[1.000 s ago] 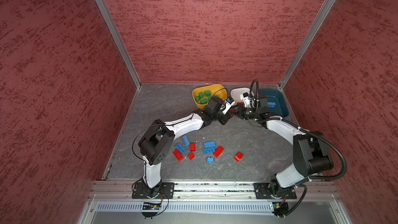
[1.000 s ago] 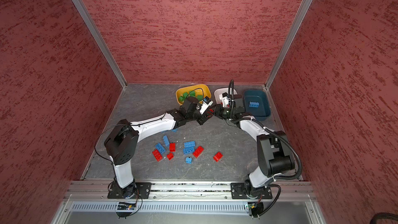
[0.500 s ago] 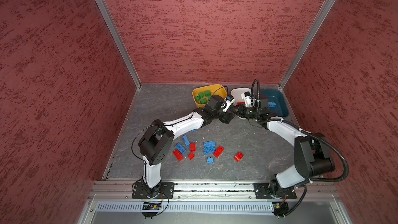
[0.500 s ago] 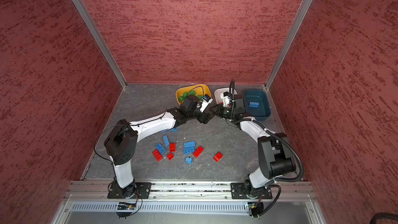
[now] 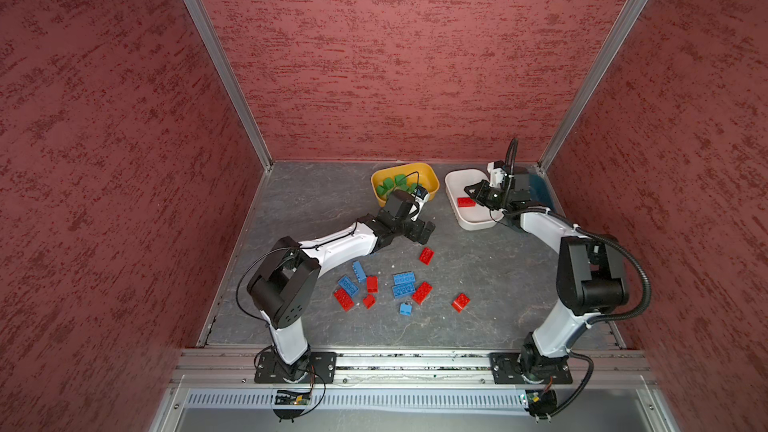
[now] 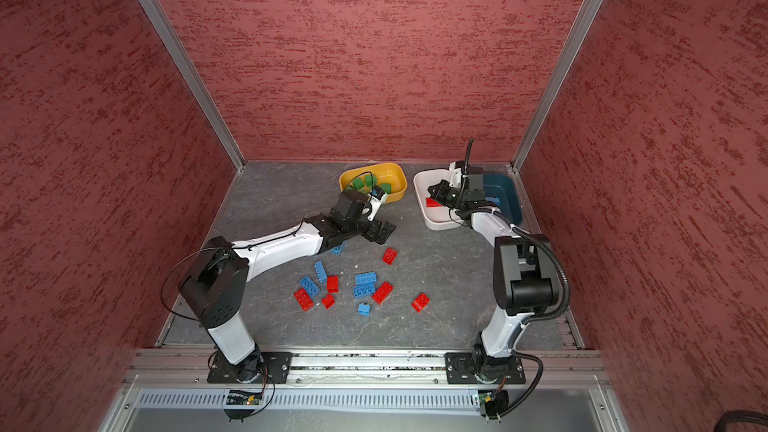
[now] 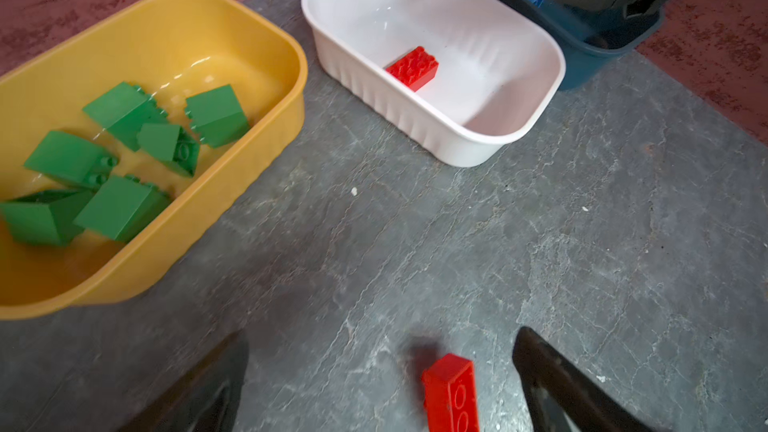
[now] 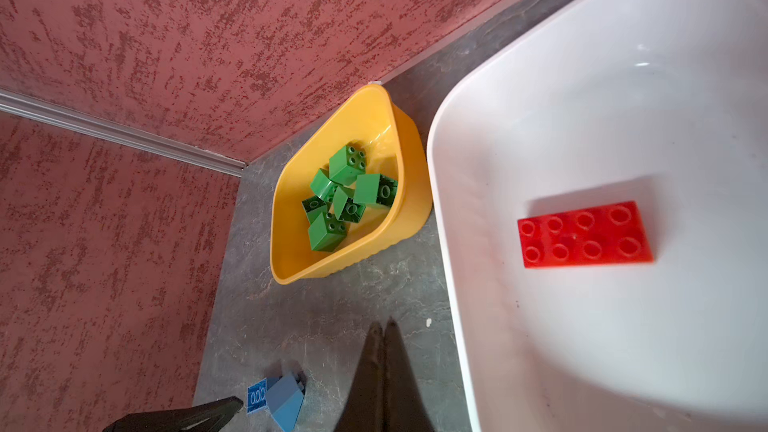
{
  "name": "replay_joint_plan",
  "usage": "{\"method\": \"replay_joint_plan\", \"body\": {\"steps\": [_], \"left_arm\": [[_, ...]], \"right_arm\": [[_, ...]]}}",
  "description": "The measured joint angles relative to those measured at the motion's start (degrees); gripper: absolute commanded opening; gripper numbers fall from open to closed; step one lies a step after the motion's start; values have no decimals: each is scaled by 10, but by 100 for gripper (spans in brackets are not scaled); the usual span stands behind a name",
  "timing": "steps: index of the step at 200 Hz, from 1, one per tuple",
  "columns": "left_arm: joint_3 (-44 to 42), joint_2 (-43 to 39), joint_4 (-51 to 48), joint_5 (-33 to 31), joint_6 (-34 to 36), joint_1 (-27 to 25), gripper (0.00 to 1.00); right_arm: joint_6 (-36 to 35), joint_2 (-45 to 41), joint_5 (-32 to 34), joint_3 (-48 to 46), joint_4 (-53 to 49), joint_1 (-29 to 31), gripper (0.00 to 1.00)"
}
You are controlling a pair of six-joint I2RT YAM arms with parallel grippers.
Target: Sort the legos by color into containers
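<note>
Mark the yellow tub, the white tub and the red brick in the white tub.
yellow tub [image 7: 249, 168]: left wrist view, outer side wall.
white tub [image 7: 395, 105]: left wrist view, ribbed outer wall.
red brick [image 8: 582, 234]: right wrist view, studded top.

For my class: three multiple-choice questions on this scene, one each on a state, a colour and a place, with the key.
1. How do the fingers of the right gripper stand? A. wide apart B. shut and empty C. shut on an object
2. What colour is the brick in the white tub? A. red B. green C. blue
3. Where are the green bricks? A. white tub B. right gripper C. yellow tub
Key: 1 B, pressed together and bare in the right wrist view; 2 A, red in both wrist views; 3 C, heaped there in both wrist views.
</note>
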Motion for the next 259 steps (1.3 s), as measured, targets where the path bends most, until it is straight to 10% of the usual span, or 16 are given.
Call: {"method": "replay_joint_plan", "body": {"steps": [29, 95, 259], "left_arm": [[-33, -24, 1, -14, -35, 19, 99], [-69, -76, 16, -96, -112, 61, 99], [-97, -86, 41, -118, -173, 83, 100]], "right_arm": [[-44, -4, 1, -1, -34, 29, 48], [-91, -56, 139, -83, -178, 218, 98], [-128, 56, 304, -11, -300, 344, 53]]}}
